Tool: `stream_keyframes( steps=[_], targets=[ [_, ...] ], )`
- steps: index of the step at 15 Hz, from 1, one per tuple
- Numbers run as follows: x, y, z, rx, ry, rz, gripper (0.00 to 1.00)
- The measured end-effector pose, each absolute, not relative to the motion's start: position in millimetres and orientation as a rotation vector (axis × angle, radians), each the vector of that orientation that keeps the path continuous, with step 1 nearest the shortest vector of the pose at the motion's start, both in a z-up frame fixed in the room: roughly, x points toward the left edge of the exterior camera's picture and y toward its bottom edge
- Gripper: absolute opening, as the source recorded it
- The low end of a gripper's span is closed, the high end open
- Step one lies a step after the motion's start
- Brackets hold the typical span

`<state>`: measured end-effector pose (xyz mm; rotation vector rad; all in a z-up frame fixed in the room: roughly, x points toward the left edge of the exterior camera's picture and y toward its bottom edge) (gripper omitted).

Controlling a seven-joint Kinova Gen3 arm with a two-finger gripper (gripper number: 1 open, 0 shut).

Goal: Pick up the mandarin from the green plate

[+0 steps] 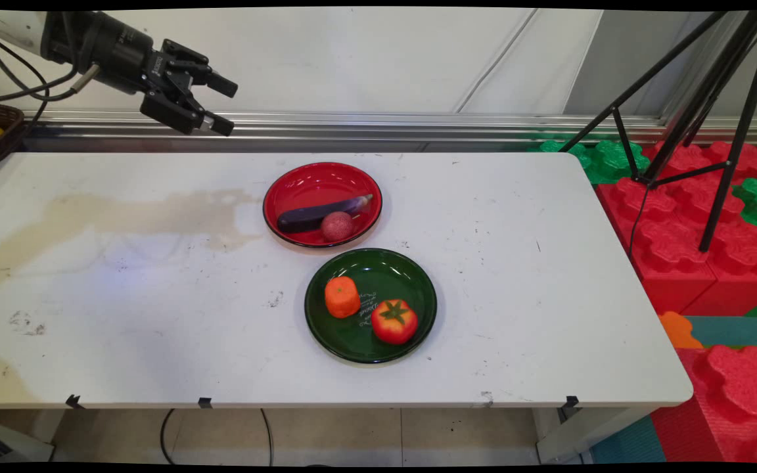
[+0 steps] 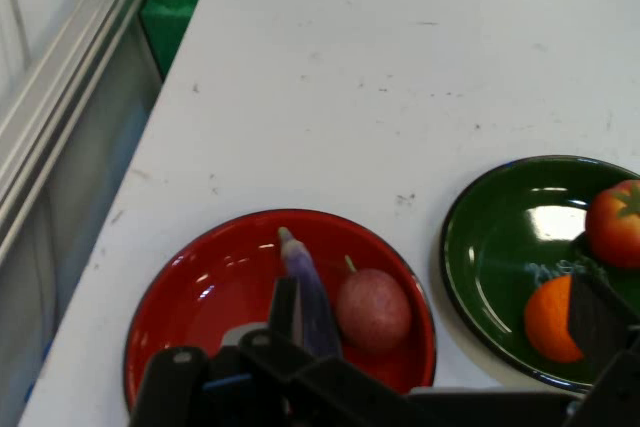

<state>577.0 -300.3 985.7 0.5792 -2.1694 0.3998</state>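
Hand [image 1: 224,105] open, empty, raised over the table's [image 1: 122,315] far left. Nearest: red plate [image 1: 299,184] holding eggplant [image 1: 316,213], likely light, smooth, best gripped mid-body, and round fruit [image 1: 337,226]

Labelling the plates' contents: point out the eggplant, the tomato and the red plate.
eggplant [image 1: 316,214]: main view, middle of its body.
tomato [image 1: 394,321]: main view, by its green stem.
red plate [image 1: 313,184]: main view, bare inner surface.

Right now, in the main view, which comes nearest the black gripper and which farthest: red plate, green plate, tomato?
1. Red plate, table's middle, nearest the gripper.
2. Green plate, in front of the red one.
3. Tomato, on the green plate's right side, farthest.
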Motion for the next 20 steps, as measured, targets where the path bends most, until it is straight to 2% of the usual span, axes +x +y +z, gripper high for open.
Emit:
stream_keyframes(
  steps=[11, 20],
  targets=[
    [513, -294, 952, 0.488, -2.25, 0.356, 1.0],
    [464, -307, 901, 0.481, -2.346, 0.318, 1.0]
  ],
)
